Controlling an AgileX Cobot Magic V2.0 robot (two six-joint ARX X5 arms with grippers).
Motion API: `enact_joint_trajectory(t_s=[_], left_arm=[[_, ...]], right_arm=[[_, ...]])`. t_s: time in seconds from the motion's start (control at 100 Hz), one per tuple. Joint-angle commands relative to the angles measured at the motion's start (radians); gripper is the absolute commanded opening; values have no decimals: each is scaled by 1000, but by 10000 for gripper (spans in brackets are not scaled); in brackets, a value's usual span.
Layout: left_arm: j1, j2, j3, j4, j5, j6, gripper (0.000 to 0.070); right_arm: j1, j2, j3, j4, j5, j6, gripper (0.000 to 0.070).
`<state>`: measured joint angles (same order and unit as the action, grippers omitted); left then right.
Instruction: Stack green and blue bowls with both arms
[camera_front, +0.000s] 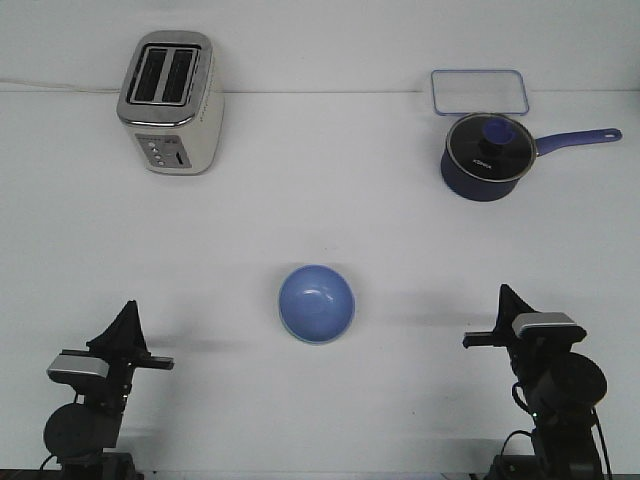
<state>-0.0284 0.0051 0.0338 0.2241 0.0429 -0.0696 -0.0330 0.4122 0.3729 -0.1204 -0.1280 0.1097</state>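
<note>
One blue bowl (316, 303), between both claws

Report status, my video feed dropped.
Both grippers, left and right, clear of everything. Blue bowl alone mid-table; no green bowl visible. Nothing obstructing.

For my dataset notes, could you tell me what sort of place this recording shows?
Probably a lab tabletop staged as a kitchen: a plain white table bears only a toaster, a lidded saucepan, a clear container and a blue bowl, with two robot arms at its near edge.
</note>
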Motion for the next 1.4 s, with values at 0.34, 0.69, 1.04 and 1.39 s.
enact_joint_trajectory(t_s=[0.34,0.69,1.04,1.39], left_arm=[[2,-2,-18,10,-3,-2,10],[2,-2,-18,9,-3,-2,10],[2,-2,-18,7,-3,-2,10],[2,-2,-18,7,-2,-2,10]], right_arm=[[1,-53,-25,16,1,6,0],[1,-313,-194,17,2,6,0],[1,-411,-301,147,31,6,0],[1,-411,-360,245,32,6,0]])
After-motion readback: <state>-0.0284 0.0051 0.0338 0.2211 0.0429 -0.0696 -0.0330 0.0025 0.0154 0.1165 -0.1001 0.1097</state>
